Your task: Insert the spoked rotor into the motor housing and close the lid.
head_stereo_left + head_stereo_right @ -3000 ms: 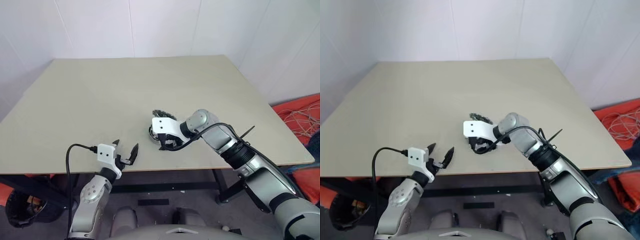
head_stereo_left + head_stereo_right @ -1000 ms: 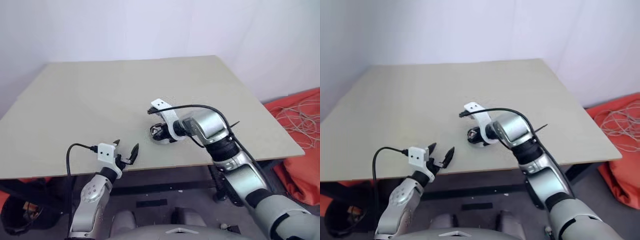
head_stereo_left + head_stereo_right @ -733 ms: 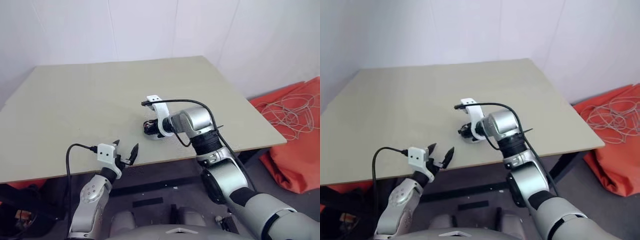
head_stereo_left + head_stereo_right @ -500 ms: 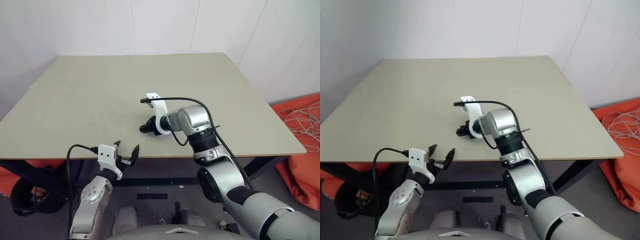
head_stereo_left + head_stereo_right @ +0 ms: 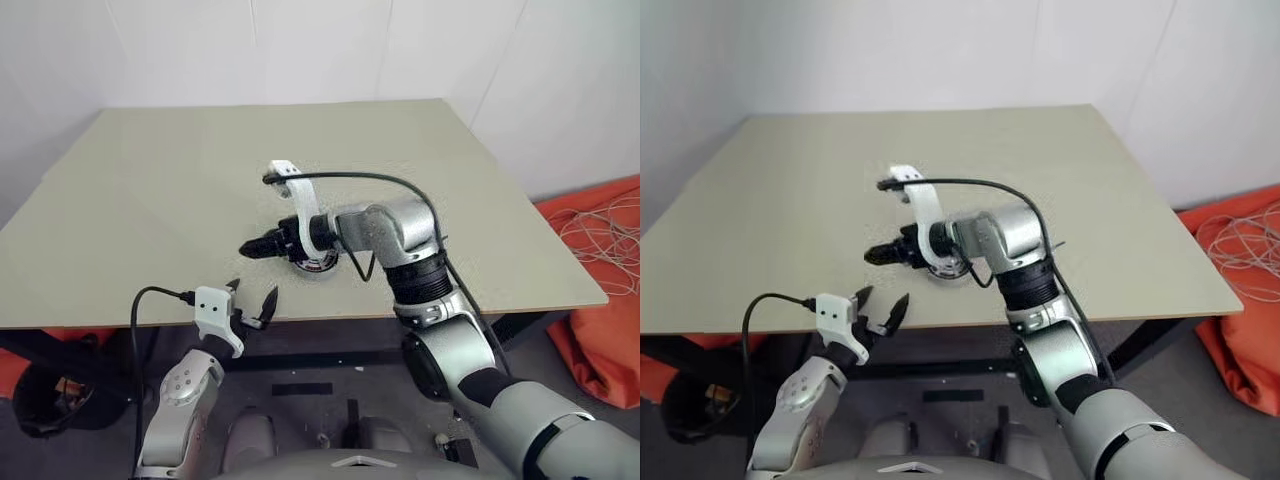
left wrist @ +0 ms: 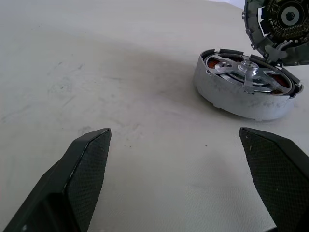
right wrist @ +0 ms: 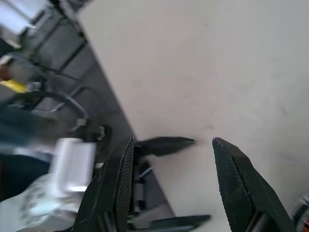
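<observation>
Grey lid (image 6: 277,29) cut off, motor housing (image 6: 246,84) windings barely visible

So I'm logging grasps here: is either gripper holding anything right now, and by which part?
Nothing is held. The left gripper and the right gripper are both open with nothing between their fingers.

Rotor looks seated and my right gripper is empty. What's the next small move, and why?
Probably bring the right gripper back to the lid and grip its edge, ready to lay it flat. The spoked rotor sits inside the motor housing, but the lid stands tilted at the housing's far rim, not closed over it, and the right gripper hovers open and empty.
</observation>
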You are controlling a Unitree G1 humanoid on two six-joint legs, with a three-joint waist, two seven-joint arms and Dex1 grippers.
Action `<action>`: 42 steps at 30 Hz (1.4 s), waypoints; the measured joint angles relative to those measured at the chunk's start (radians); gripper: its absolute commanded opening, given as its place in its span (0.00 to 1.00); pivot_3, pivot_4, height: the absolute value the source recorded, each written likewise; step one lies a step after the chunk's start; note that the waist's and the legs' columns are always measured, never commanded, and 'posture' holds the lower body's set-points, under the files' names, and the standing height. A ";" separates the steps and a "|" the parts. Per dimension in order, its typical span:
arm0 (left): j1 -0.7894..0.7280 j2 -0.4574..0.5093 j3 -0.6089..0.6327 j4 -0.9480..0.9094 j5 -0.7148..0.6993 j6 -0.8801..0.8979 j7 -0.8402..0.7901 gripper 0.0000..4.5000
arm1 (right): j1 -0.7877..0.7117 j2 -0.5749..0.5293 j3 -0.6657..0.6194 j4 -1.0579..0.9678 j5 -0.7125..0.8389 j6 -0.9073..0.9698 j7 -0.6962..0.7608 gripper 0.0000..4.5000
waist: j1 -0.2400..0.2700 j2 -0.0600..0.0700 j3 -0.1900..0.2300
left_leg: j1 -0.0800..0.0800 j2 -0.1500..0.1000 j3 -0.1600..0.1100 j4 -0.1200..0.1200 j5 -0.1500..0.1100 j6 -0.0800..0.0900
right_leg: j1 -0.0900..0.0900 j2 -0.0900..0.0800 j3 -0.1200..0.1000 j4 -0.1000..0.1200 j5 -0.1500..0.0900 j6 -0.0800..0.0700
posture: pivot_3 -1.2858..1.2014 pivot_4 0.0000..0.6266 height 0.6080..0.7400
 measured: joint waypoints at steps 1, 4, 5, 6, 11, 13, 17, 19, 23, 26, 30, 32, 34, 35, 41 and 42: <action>0.000 0.001 0.000 -0.002 0.000 0.004 0.000 1.00 | -0.009 -0.003 -0.015 -0.020 0.028 0.000 0.017 0.64 | 0.000 0.000 0.000 | 0.000 0.000 0.000 0.000 -0.001 0.002 | 0.001 0.000 0.000 -0.001 0.000 0.000 | 0.52 0.00 1.00; -0.004 0.003 0.000 -0.010 -0.003 0.018 0.000 1.00 | -0.029 -0.005 -0.044 -0.025 0.060 -0.062 0.031 0.64 | -0.001 0.000 0.000 | 0.000 0.000 0.000 0.000 -0.002 0.003 | 0.001 0.000 0.000 -0.001 0.000 0.000 | 0.52 0.00 1.00; -0.004 0.003 0.000 -0.015 -0.004 0.021 0.000 1.00 | -0.035 -0.005 -0.059 -0.023 0.059 -0.114 0.022 0.64 | 0.000 0.000 0.000 | 0.000 0.000 0.001 0.000 -0.002 0.003 | 0.001 0.000 0.000 -0.001 0.000 0.000 | 0.52 0.00 1.00; -0.004 0.004 0.000 -0.018 -0.005 0.023 0.000 1.00 | -0.044 -0.007 -0.071 -0.020 0.052 -0.160 0.010 0.64 | 0.000 0.000 0.000 | 0.000 0.000 0.001 0.000 -0.002 0.003 | 0.001 0.000 0.000 -0.001 0.000 0.000 | 0.52 0.00 1.00; -0.007 0.008 0.002 -0.043 -0.007 0.049 0.006 1.00 | -0.056 -0.158 0.064 0.063 -0.218 -0.710 -0.052 0.64 | 0.002 -0.001 0.000 | 0.000 -0.002 0.003 0.002 -0.001 0.002 | 0.005 -0.003 0.000 -0.001 0.000 -0.001 | 0.52 0.00 1.00; -0.006 0.011 0.003 -0.050 -0.009 0.057 0.006 1.00 | -0.054 -0.216 0.096 0.128 -0.306 -0.850 -0.071 0.64 | 0.000 -0.001 0.000 | 0.000 -0.002 0.003 0.003 -0.001 0.002 | 0.005 -0.003 0.000 -0.001 0.000 -0.001 | 0.52 0.00 1.00; -0.005 0.013 0.004 -0.054 -0.013 0.058 0.005 1.00 | -0.031 -0.351 0.162 0.265 -0.468 -1.050 -0.090 0.64 | 0.001 -0.001 0.000 | -0.001 -0.003 0.003 0.003 -0.001 0.003 | 0.007 -0.003 0.000 -0.001 0.000 -0.001 | 0.52 0.00 1.00; -0.006 0.013 0.005 -0.050 -0.014 0.058 0.004 1.00 | -0.009 -0.422 0.190 0.323 -0.535 -1.093 -0.080 0.64 | 0.000 -0.001 0.000 | -0.001 -0.003 0.003 0.004 -0.002 0.003 | 0.007 -0.002 0.000 -0.001 0.000 0.000 | 0.52 0.00 1.00; -0.015 0.013 0.006 -0.031 -0.014 0.056 0.000 1.00 | 0.047 -0.532 0.238 0.347 -0.609 -1.151 0.006 0.64 | -0.002 -0.001 0.000 | -0.001 -0.003 0.003 0.004 -0.003 0.006 | 0.007 -0.002 0.000 -0.001 0.002 0.002 | 0.52 0.00 1.00; -0.026 0.011 0.004 -0.027 -0.013 0.051 -0.002 1.00 | 0.106 -0.601 0.262 0.321 -0.620 -1.186 0.135 0.61 | -0.003 -0.001 0.000 | 0.000 -0.002 0.003 0.006 -0.004 0.013 | 0.008 -0.001 0.000 -0.001 0.002 0.002 | 0.52 0.00 1.00; -0.026 0.012 0.005 -0.025 -0.013 0.049 -0.004 1.00 | 0.173 -0.629 0.264 0.234 -0.580 -1.178 0.285 0.35 | -0.007 -0.001 0.000 | 0.000 0.000 0.004 0.009 -0.007 0.020 | 0.009 0.000 0.000 -0.001 0.000 -0.002 | 0.52 0.00 1.00; -0.026 0.012 0.004 -0.025 -0.013 0.049 -0.004 1.00 | 0.182 -0.617 0.258 0.209 -0.556 -1.163 0.316 0.20 | -0.010 0.000 0.000 | 0.000 0.000 0.004 0.012 -0.008 0.021 | 0.010 0.000 0.000 -0.001 0.000 -0.002 | 0.52 0.00 1.00; -0.023 0.014 0.004 -0.025 -0.013 0.048 -0.004 1.00 | 0.192 -0.600 0.242 0.180 -0.536 -1.140 0.323 0.05 | -0.010 0.000 0.000 | 0.001 0.001 0.003 0.017 -0.010 0.024 | 0.014 0.000 -0.001 -0.001 0.000 -0.002 | 0.52 0.00 1.00; -0.020 0.016 0.005 -0.025 -0.013 0.048 -0.004 1.00 | 0.200 -0.589 0.238 0.169 -0.528 -1.128 0.319 0.01 | -0.010 0.000 0.000 | 0.002 0.001 0.004 0.018 -0.011 0.025 | 0.015 -0.001 -0.001 -0.001 0.000 -0.002 | 0.52 0.00 1.00; -0.008 0.024 0.005 -0.025 -0.014 0.047 -0.005 1.00 | 0.258 -0.513 0.223 0.141 -0.520 -1.074 0.259 0.01 | -0.013 -0.001 0.000 | 0.003 -0.001 0.004 0.019 -0.011 0.025 | 0.017 -0.003 -0.001 -0.001 0.000 -0.001 | 0.52 0.00 1.00; -0.008 0.025 0.006 -0.025 -0.014 0.047 -0.005 1.00 | 0.266 -0.499 0.223 0.138 -0.518 -1.064 0.250 0.01 | -0.014 0.000 0.000 | 0.003 0.000 0.004 0.019 -0.011 0.025 | 0.017 -0.003 -0.001 -0.001 0.000 -0.001 | 0.52 0.00 1.00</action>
